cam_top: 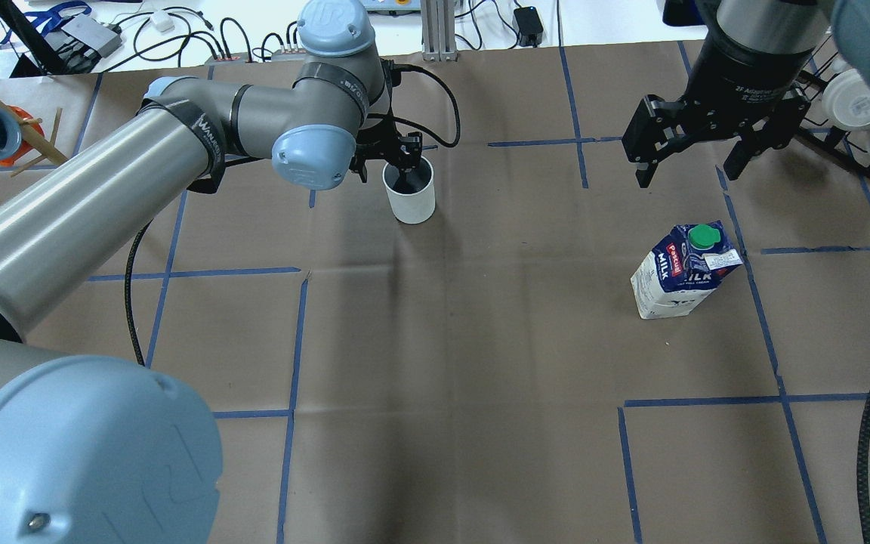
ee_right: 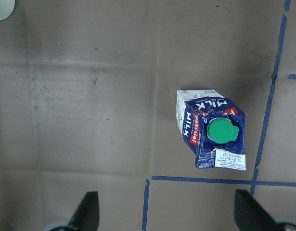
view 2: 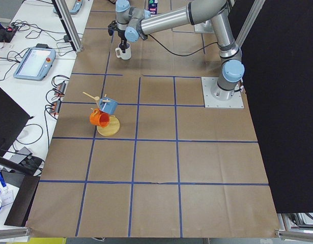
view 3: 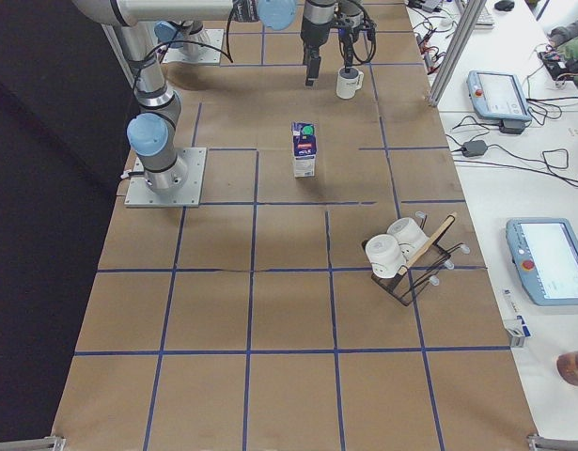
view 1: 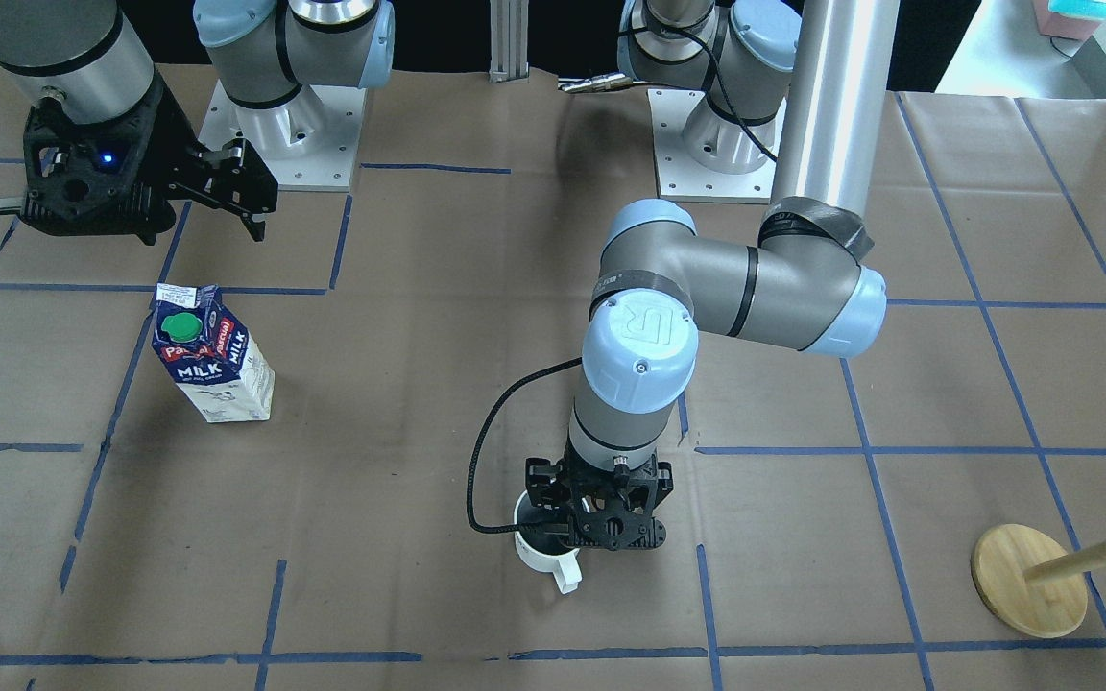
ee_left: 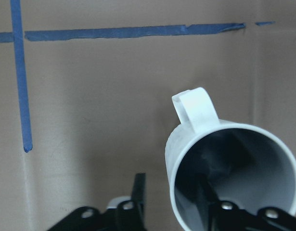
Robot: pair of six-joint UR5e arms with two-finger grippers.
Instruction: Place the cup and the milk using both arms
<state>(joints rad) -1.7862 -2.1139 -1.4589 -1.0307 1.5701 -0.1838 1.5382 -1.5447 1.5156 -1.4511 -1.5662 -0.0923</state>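
Note:
The white cup (cam_top: 410,198) stands upright on the brown paper, its handle (view 1: 565,571) pointing away from the robot. My left gripper (cam_top: 405,160) reaches down over its rim. In the left wrist view the cup (ee_left: 225,159) has one finger (ee_left: 205,199) inside and the other outside, with gaps on both sides of the wall, so the gripper is open. The milk (cam_top: 680,270) stands upright on the right; it also shows in the front view (view 1: 212,355). My right gripper (cam_top: 688,162) hangs open and empty above and behind the milk (ee_right: 210,130).
A wooden mug tree (view 1: 1033,576) with a blue and an orange mug (view 2: 100,118) stands far out on the robot's left. A wire rack with white cups (cam_top: 858,113) stands at the far right. The two arm bases (view 1: 284,134) are at the robot's edge of the table.

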